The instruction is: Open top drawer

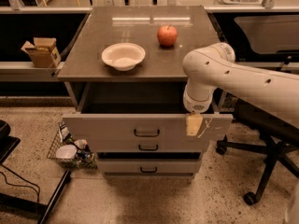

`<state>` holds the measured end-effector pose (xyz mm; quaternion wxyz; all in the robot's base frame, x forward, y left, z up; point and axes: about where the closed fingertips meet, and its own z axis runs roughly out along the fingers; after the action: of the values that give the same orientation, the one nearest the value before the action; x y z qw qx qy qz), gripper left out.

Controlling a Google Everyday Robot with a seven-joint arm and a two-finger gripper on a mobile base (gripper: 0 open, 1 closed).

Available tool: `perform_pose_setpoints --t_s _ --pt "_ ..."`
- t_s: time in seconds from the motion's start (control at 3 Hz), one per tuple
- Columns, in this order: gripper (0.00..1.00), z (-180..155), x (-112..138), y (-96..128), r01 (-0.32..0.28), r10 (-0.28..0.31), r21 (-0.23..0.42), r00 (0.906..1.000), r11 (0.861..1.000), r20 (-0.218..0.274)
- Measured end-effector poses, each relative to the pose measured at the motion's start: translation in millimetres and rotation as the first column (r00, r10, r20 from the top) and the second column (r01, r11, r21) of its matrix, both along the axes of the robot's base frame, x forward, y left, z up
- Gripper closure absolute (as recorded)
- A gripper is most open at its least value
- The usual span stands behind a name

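Bench [93,55]: grey-topped cabinet, centre of view, three drawers stacked beneath.

Arm [252,80]: white, enters from the right, elbow over the bench's front right corner, wrist pointing down.

Top drawer [107,127]: pulled out towards the camera, dark interior showing behind its grey front. Dark bar handle [146,133] at centre, pale crossed mark [205,126] near the right end.

Two narrower drawers below, middle [117,146] and bottom [121,166]: both sit further back than the top front.

Office chair [266,148]: dark, on the floor to the right, partly behind the arm.

Wire basket [58,146]: on the floor, left of the drawers.

Bowl [123,56]: white, on the bench, left of centre.

Cardboard box [41,51]: on a shelf, far left.

Apple [167,35]: red, behind and right of the bowl, apart from it.

Pincer [194,124]: pale, hanging over the top drawer's front, just left of the crossed mark. Apart or together: cannot tell.
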<state>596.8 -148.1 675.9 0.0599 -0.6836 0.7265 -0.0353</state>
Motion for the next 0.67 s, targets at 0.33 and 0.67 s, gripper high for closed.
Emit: perform_pose_setpoints --t_s 0.33,0.67 --pt "0.00 -0.1 0.0 0.0 0.000 0.000 0.000 1.0000 1.000 0.000" --pt "0.00 -0.1 0.0 0.0 0.000 0.000 0.000 1.0000 1.000 0.000"
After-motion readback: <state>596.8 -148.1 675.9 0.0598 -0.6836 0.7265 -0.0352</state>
